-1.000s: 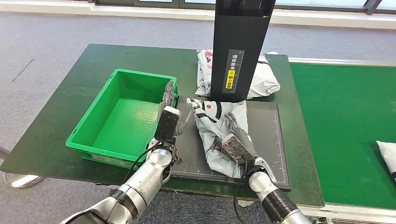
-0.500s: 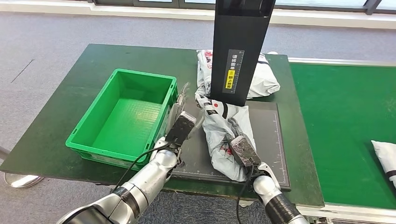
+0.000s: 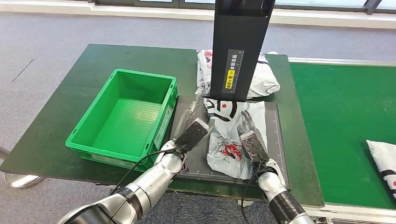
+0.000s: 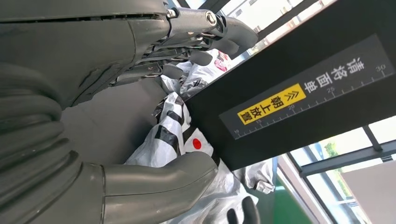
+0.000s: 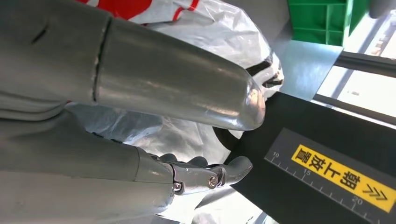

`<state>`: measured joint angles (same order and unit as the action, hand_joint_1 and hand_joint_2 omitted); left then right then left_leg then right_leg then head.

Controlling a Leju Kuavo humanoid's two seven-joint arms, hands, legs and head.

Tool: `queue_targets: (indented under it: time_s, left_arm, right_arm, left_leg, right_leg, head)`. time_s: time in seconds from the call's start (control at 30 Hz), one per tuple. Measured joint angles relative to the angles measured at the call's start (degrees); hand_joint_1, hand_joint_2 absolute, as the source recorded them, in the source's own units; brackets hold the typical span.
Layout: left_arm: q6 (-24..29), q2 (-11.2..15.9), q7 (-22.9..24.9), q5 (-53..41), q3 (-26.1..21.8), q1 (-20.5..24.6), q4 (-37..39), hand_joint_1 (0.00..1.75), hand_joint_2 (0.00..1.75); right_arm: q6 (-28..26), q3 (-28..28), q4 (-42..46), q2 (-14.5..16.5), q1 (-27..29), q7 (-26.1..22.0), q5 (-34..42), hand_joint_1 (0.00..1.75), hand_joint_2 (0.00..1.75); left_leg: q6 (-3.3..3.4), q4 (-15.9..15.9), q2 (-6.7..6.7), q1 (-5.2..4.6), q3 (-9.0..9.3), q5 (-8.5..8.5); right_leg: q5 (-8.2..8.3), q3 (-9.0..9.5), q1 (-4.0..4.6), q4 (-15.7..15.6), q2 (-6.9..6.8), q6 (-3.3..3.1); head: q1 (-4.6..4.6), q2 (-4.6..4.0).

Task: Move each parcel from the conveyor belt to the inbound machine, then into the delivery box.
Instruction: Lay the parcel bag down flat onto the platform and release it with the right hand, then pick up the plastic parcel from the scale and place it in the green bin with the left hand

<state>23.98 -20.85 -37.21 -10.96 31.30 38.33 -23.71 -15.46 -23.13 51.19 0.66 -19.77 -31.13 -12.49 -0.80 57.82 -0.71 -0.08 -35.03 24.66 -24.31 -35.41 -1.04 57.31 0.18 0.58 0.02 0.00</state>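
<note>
A white and grey parcel (image 3: 228, 136) with red and black print lies on the black mat (image 3: 272, 125) of the inbound machine, its far end at the foot of the black column (image 3: 240, 46). My right hand (image 3: 250, 143) rests over the parcel's right side and grips it; in the right wrist view the parcel (image 5: 187, 28) shows between thumb and fingers of that hand (image 5: 140, 116). My left hand (image 3: 193, 132) stands at the parcel's left edge with fingers spread. In the left wrist view the thumb of that hand (image 4: 93, 70) touches the parcel (image 4: 172, 135).
The empty green delivery box (image 3: 122, 116) stands left of the mat. A second parcel (image 3: 263, 78) lies behind the column. On the green conveyor belt (image 3: 345, 112) at the right, another parcel (image 3: 384, 166) sits near the picture's edge.
Both hands have shifted right with the parcel between them; it now lies flatter under the column. The parcel on the belt has moved leftward.
</note>
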Motion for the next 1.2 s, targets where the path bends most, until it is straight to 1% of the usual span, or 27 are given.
queue_targets:
  time_s: [0.07, 0.13, 0.27, 0.33, 0.37, 0.4, 0.47, 0.6, 0.67, 0.8, 0.87, 1.0, 1.07, 1.2]
  left_arm:
    - [-0.3, 0.0, 0.1, -0.9, 0.7, 0.0, 0.3, 0.00, 1.75]
    - [-0.7, 0.0, 0.1, -1.5, 1.5, 0.0, 0.6, 0.00, 1.75]
    - [-2.0, -0.1, 0.1, -0.4, 3.3, 0.0, 0.8, 0.00, 1.75]
    - [-2.6, -0.1, 0.2, 0.9, 4.6, 0.0, 0.8, 0.00, 1.75]
    - [-2.8, -0.1, 0.2, 1.7, 5.2, 0.0, 0.8, 0.00, 1.75]
    - [-2.8, -0.1, 0.3, 2.4, 5.9, 0.0, 0.8, 0.00, 1.75]
    - [-3.2, -0.1, 0.5, 3.5, 7.2, 0.0, 0.7, 0.00, 1.75]
    - [-4.3, -0.1, 1.9, 4.8, 10.0, -0.1, 0.6, 0.00, 1.75]
    - [-4.5, -0.1, 2.6, 5.0, 11.7, -0.3, 0.5, 0.00, 1.75]
    - [-4.6, -0.2, 2.9, 5.2, 13.7, -0.5, 0.4, 0.00, 1.75]
    - [-4.8, -0.2, 3.7, 5.5, 14.5, -0.5, 0.4, 0.00, 1.75]
    - [-4.3, -0.2, 8.1, 6.3, 16.9, -0.9, 0.5, 0.00, 1.75]
    - [-3.2, -0.2, 10.2, 7.1, 18.3, -1.3, 0.6, 0.00, 1.75]
    - [0.9, -0.2, 14.6, 8.2, 22.1, -1.9, 1.2, 0.00, 1.75]
  right_arm:
    - [1.3, 0.5, 0.0, -0.2, 0.1, -1.1, 2.0, 0.00, 0.00]
    - [4.1, 1.4, 0.0, -0.4, 0.2, -2.6, 4.6, 0.00, 0.00]
    - [15.9, 2.9, 0.4, -0.9, 1.3, -4.8, 12.6, 0.00, 0.00]
    - [20.3, 3.5, 1.2, -1.4, 2.3, -5.7, 15.3, 0.00, 0.00]
    - [21.5, 3.8, 1.7, -1.6, 3.0, -6.1, 16.1, 0.00, 0.00]
    - [21.8, 4.0, 2.5, -1.9, 3.7, -6.6, 16.5, 0.00, 0.00]
    - [19.7, 4.5, 4.6, -2.3, 5.5, -7.6, 16.5, 0.00, 0.00]
    - [10.1, 7.4, 11.2, -2.6, 9.4, -7.3, 16.2, 0.00, 0.00]
    - [7.2, 8.9, 14.0, -2.8, 10.6, -6.7, 16.0, 0.00, 0.00]
    - [6.0, 11.1, 17.4, -3.4, 11.8, -6.4, 15.8, 0.00, 1.75]
    - [4.1, 11.8, 18.2, -3.5, 12.0, -6.6, 15.4, 0.00, 1.75]
    - [-2.7, 13.7, 19.4, -3.9, 12.1, -6.9, 14.9, 0.00, 1.75]
    - [-5.0, 14.6, 19.9, -4.4, 12.0, -7.1, 15.5, 0.00, 1.75]
    - [-9.6, 15.4, 20.2, -5.2, 11.2, -8.5, 16.4, 0.00, 1.75]
  left_leg:
    - [0.00, 0.0, 0.00, 0.00, 0.00, 0.00]
    - [0.00, 0.0, 0.00, -0.01, -0.01, 0.00]
    - [0.01, 0.0, -0.01, -0.01, -0.01, 0.00]
    - [0.02, 0.0, -0.02, -0.02, -0.01, 0.01]
    - [0.02, 0.0, -0.03, -0.02, -0.01, 0.02]
    - [0.03, 0.0, -0.03, -0.02, -0.01, 0.02]
    - [0.03, 0.0, -0.02, -0.01, -0.01, 0.03]
    - [0.04, 0.0, -0.02, -0.02, -0.02, 0.06]
    - [0.04, 0.0, -0.01, -0.02, -0.02, 0.07]
    - [0.05, 0.0, 0.01, -0.03, -0.01, 0.07]
    - [0.05, 0.0, 0.02, -0.03, 0.00, 0.07]
    - [0.06, 0.0, 0.00, -0.03, 0.00, 0.06]
    - [0.06, 0.0, 0.01, -0.03, 0.00, 0.07]
    - [0.06, 0.0, 0.02, -0.05, 0.00, 0.07]
  right_leg:
    - [0.00, 0.00, 0.00, 0.0, 0.00, 0.00]
    - [0.00, 0.00, -0.01, 0.0, 0.00, 0.00]
    - [0.00, 0.01, -0.02, 0.0, -0.01, 0.00]
    - [0.00, 0.01, -0.02, 0.0, -0.02, 0.00]
    - [0.00, 0.01, -0.01, 0.0, -0.02, 0.00]
    - [0.00, 0.01, -0.01, 0.0, -0.03, 0.01]
    - [-0.01, 0.01, -0.01, 0.0, -0.03, 0.01]
    - [-0.04, 0.01, -0.02, 0.0, -0.03, 0.04]
    - [-0.04, 0.01, -0.02, 0.0, -0.02, 0.05]
    - [-0.04, 0.01, -0.03, 0.0, 0.00, 0.05]
    - [-0.03, 0.02, -0.04, 0.0, 0.00, 0.05]
    - [-0.03, 0.04, -0.03, 0.0, -0.05, 0.05]
    - [-0.03, 0.05, -0.03, 0.0, -0.03, 0.05]
    - [-0.03, 0.04, -0.05, 0.0, 0.00, 0.05]
  head:
    - [0.00, 0.00]
    - [0.00, 0.00]
    - [0.00, 0.00]
    - [0.00, 0.00]
    - [0.00, 0.00]
    - [0.00, 0.00]
    - [0.00, 0.00]
    - [0.00, 0.00]
    - [0.00, 0.00]
    - [0.00, 0.00]
    - [0.00, 0.00]
    - [0.00, -0.01]
    - [0.00, 0.00]
    - [0.00, 0.00]
